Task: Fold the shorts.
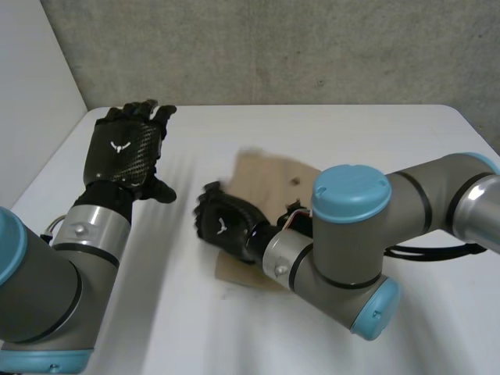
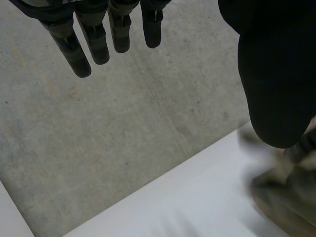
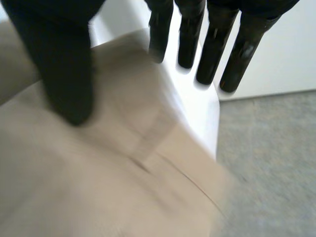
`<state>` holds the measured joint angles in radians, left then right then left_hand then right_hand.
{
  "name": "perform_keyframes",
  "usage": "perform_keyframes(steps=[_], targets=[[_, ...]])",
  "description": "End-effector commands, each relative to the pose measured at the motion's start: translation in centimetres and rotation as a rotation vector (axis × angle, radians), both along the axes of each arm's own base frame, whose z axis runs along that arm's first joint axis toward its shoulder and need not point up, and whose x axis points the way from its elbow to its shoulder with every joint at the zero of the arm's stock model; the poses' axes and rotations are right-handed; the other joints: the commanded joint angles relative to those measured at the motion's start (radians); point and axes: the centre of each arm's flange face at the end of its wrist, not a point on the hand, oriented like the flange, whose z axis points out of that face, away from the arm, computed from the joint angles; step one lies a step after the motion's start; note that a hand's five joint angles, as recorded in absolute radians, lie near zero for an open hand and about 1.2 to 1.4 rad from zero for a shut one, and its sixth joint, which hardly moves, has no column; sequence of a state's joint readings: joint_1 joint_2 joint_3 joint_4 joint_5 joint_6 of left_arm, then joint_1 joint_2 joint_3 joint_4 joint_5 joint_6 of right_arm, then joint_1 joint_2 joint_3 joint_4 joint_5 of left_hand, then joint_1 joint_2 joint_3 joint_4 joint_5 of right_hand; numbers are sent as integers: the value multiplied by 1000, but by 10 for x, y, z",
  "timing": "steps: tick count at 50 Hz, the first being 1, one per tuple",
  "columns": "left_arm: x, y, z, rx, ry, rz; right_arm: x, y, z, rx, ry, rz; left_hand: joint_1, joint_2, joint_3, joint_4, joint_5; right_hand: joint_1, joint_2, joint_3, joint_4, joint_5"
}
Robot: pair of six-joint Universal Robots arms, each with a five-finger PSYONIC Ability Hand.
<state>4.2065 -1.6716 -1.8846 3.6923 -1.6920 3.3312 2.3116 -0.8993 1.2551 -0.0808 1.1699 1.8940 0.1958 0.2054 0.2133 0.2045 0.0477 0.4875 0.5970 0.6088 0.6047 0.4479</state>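
My left hand (image 1: 125, 148) is gleaming, glossy carbon weave; the shorts (image 1: 269, 176) are lying as matt cloth on the smooth table (image 1: 351, 133).

The white table (image 1: 375, 133) lies bare beyond the tan shorts (image 1: 269, 176). The right arm (image 1: 351, 234) bars the near side; the left hand (image 1: 125, 148) hangs over the far-left corner.

White table (image 1: 336, 137) is taking up the middle of the head view, its rounded far corner sitting at 2 o'clock. Grey speckled concrete (image 1: 273, 47) is running beyond the far edge at 12 o'clock. A plain white panel (image 1: 31, 86) is standing at 10 o'clock. Light is falling soft and even.
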Motion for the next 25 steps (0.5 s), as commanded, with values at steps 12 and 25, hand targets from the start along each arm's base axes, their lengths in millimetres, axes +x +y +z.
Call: perform_keyframes(steps=[12,25], targets=[[-52,-20,14,19,-5,-105,-83,-73,98,802,-707,-539,0,-10,-17,-9,-26,-313,-422,-434,-430,-448],[-90,-1,-86,351,-228,-191,-86,-92,-10,902,-403,-728,12,2,-6,3,-15,-313,-422,-434,-430,-448]])
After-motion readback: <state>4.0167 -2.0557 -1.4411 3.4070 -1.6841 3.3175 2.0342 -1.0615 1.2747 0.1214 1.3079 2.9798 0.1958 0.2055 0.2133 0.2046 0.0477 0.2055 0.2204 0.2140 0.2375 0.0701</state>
